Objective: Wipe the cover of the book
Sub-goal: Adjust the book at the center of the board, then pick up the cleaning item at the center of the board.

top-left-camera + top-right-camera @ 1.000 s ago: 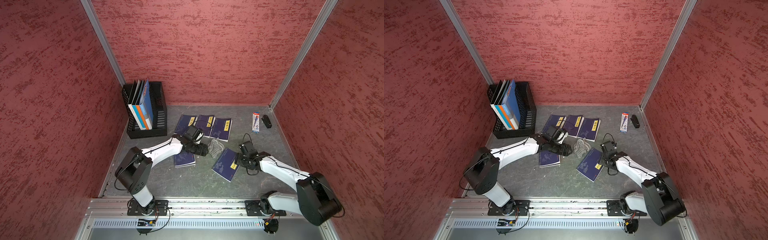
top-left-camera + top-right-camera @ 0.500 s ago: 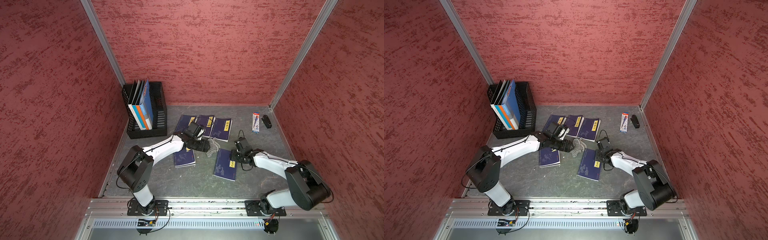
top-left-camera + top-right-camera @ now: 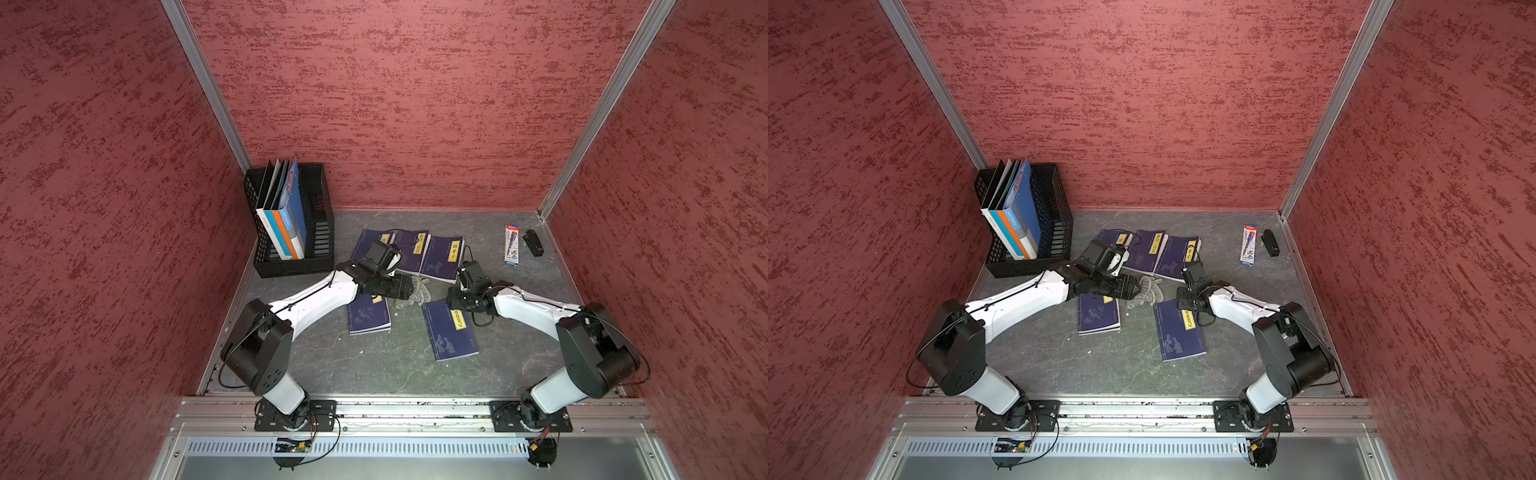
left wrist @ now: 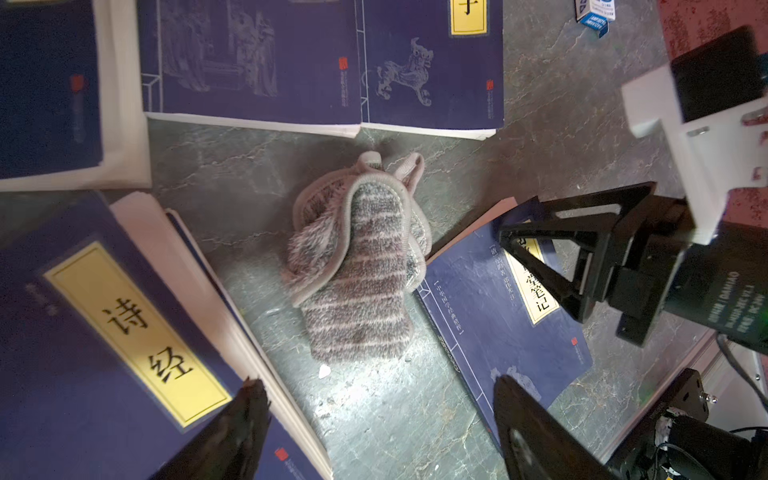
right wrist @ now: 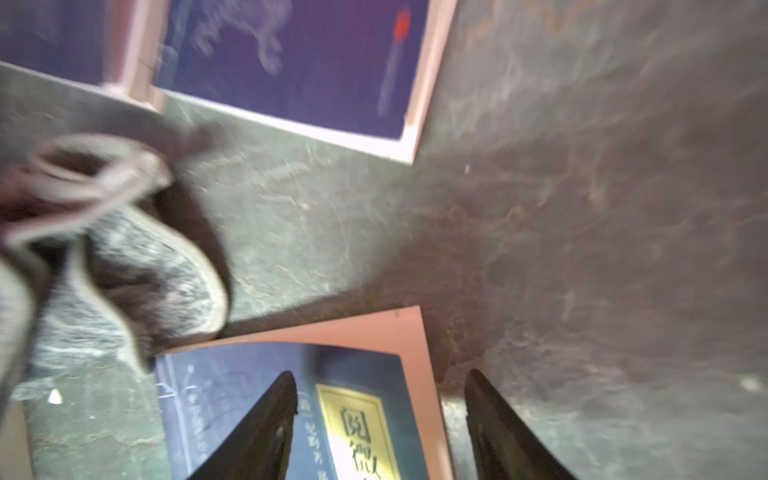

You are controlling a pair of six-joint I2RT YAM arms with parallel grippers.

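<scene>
Book: We find the dark blue paperback book with a yellow title strip (image 3: 451, 332) lying flat and cover up on the grey marbled desk (image 3: 395, 365), in front of the right arm. Both top views show it (image 3: 1179, 334).
Right fingers: The right fingers (image 5: 262, 432) stand apart, released, with nothing clamped between them. In the right wrist view one tip is over the book's cover beside the yellow strip. The other is past the book's edge, over bare desk, so they straddle that edge at the book's far end. We cannot tell whether they touch the cover.
Cloth: A crumpled grey striped terry cloth (image 4: 357, 266) lies on the desk between the two arms, its edge meeting the book's far corner.
Left fingers: The left fingers (image 4: 232, 432) are spread wide and empty. The cloth sits just ahead of their tips, untouched, and the book lies beside it, near one tip.
Second book: Another dark blue book with a yellow label (image 3: 368, 318) lies partly beneath the left arm, beside the cloth.
Back row: Three more dark blue books (image 3: 442, 257) lie side by side behind the cloth.
Corner: A black mesh file holder (image 3: 320, 245) stands at the back on the left, holding upright blue, orange and white folders (image 3: 286, 224).
Far right: A white pen packet (image 3: 511, 245) and a small black object (image 3: 533, 242) lie just beside each other, well apart from the book.
</scene>
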